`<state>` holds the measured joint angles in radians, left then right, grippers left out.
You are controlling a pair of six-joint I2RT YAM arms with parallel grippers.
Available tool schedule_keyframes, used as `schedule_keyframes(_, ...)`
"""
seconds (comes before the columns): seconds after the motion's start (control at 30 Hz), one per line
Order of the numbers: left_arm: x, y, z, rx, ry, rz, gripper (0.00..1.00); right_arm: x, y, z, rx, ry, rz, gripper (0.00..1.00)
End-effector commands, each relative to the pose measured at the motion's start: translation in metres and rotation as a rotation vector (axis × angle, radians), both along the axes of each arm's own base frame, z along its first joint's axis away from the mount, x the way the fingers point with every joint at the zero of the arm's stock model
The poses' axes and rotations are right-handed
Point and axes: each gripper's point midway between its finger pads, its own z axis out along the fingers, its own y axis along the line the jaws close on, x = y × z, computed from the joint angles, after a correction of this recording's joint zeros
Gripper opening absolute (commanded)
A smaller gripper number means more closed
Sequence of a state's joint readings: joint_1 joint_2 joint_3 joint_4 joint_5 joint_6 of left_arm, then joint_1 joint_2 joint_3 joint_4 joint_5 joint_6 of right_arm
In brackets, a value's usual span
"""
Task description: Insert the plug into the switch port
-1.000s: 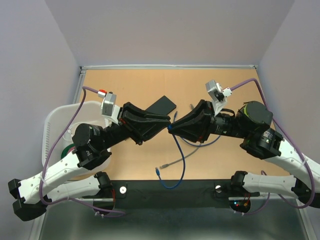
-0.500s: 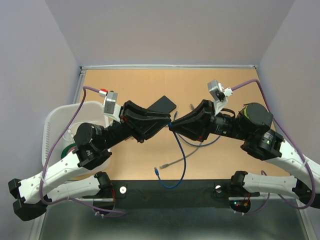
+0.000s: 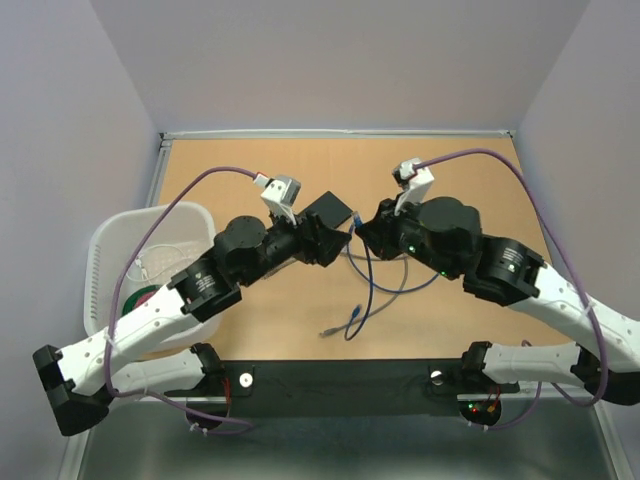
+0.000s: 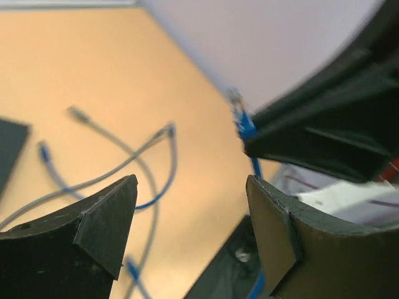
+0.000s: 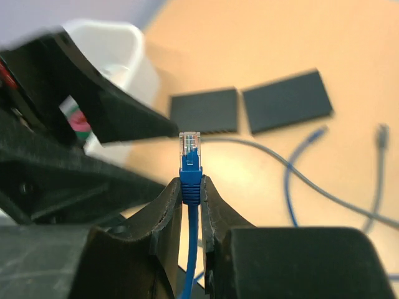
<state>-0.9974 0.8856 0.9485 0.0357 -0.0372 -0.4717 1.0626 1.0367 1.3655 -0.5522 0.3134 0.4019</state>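
Note:
The blue cable's clear-tipped plug stands upright in my right gripper, which is shut on the plug's blue boot. From above, that gripper hovers mid-table, tip to tip with my left gripper. In the left wrist view the left gripper stands open and empty, with the plug just beyond its right finger. The flat black switch lies right behind the left gripper. The right wrist view shows two flat black slabs side by side, and no port shows.
A white basket with a green roll sits at the left edge, under the left arm. The blue cable and a grey cable loop loosely over the wooden table between the arms. A black bar runs along the near edge.
My left gripper has opened and let go of the cable near the plug, and its wrist has moved down and turned. The right gripper has kept the plug and turned. The loose cable ends shifted.

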Motion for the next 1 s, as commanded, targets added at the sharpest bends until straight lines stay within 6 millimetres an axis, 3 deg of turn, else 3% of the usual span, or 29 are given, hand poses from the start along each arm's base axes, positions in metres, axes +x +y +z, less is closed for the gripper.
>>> schedule_keyframes(0.0, 0.051, 0.028, -0.038, 0.161, 0.099, 0.195, 0.81, 0.018, -0.023, -0.034, -0.176, 0.048, -0.161, 0.0)
schedule_keyframes(0.1, 0.064, 0.029, -0.075, 0.227, 0.184, 0.179, 0.78, 0.022, -0.026, -0.032, -0.165, 0.05, -0.2, 0.01)
schedule_keyframes(0.17, 0.071, 0.032, -0.092, 0.261, 0.204, 0.19, 0.78, 0.026, -0.034, -0.023, -0.151, 0.029, -0.242, 0.0)
schedule_keyframes(0.2, 0.074, 0.031, -0.113, 0.301, 0.233, 0.195, 0.77, 0.025, -0.041, -0.012, -0.124, 0.013, -0.258, 0.0)
schedule_keyframes(0.3, 0.085, 0.03, -0.148, 0.371, 0.285, 0.224, 0.78, 0.026, -0.051, 0.003, -0.093, -0.019, -0.286, 0.0)
schedule_keyframes(0.37, 0.096, 0.032, -0.16, 0.401, 0.299, 0.249, 0.78, 0.024, -0.051, 0.004, -0.089, -0.024, -0.276, 0.0)
schedule_keyframes(0.4, 0.103, 0.031, -0.176, 0.439, 0.326, 0.258, 0.78, 0.024, -0.049, 0.002, -0.095, -0.02, -0.27, 0.0)
schedule_keyframes(0.6, 0.126, 0.025, -0.212, 0.535, 0.402, 0.269, 0.78, 0.017, -0.038, -0.028, -0.102, 0.054, -0.225, 0.01)
schedule_keyframes(0.8, 0.113, 0.007, -0.249, 0.523, 0.512, 0.177, 0.76, 0.015, -0.044, -0.028, -0.093, 0.048, -0.232, 0.0)
schedule_keyframes(0.97, 0.119, -0.002, -0.264, 0.51, 0.56, 0.185, 0.75, 0.016, -0.044, -0.029, -0.108, 0.04, -0.234, 0.01)
